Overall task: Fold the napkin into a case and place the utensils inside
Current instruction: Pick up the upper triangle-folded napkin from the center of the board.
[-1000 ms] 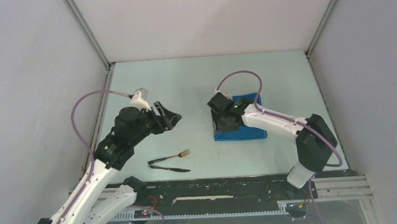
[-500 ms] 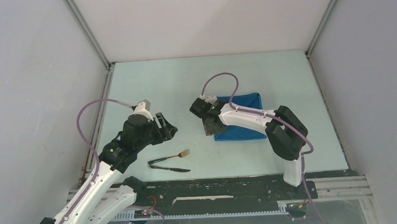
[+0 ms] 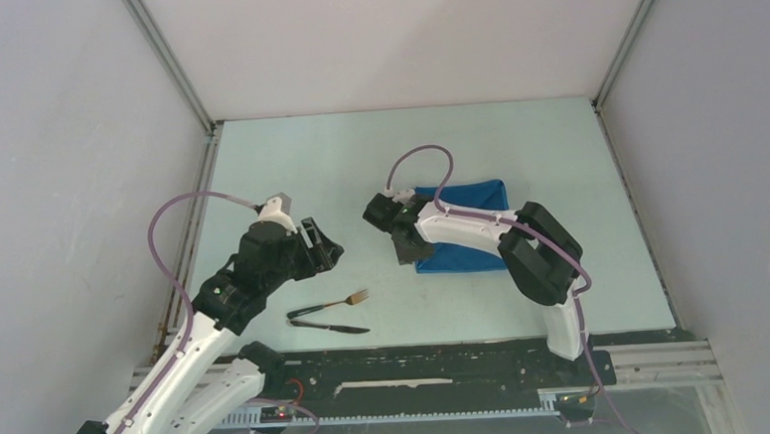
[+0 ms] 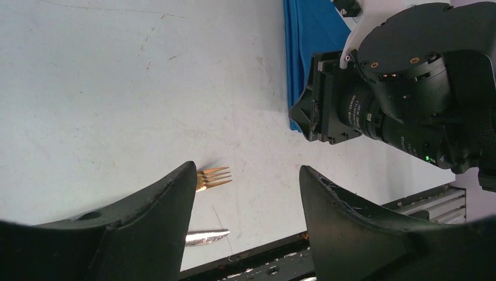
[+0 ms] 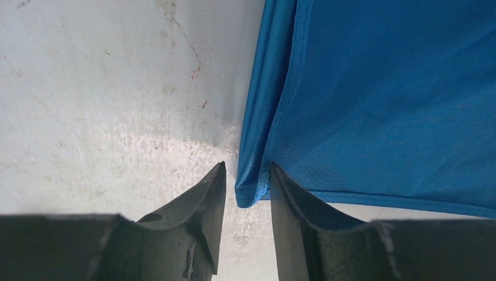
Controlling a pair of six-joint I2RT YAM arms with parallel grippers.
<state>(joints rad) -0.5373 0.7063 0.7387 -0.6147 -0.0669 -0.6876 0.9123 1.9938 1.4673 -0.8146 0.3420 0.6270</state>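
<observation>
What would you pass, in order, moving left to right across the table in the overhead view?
Left tool → right tool → napkin. The fork and knife share the left tool's stretch, so they are left out.

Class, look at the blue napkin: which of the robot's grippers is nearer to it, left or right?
Right. The right gripper has its fingers either side of the napkin's corner. The left gripper hovers open well off to the napkin's left, near the fork.
</observation>
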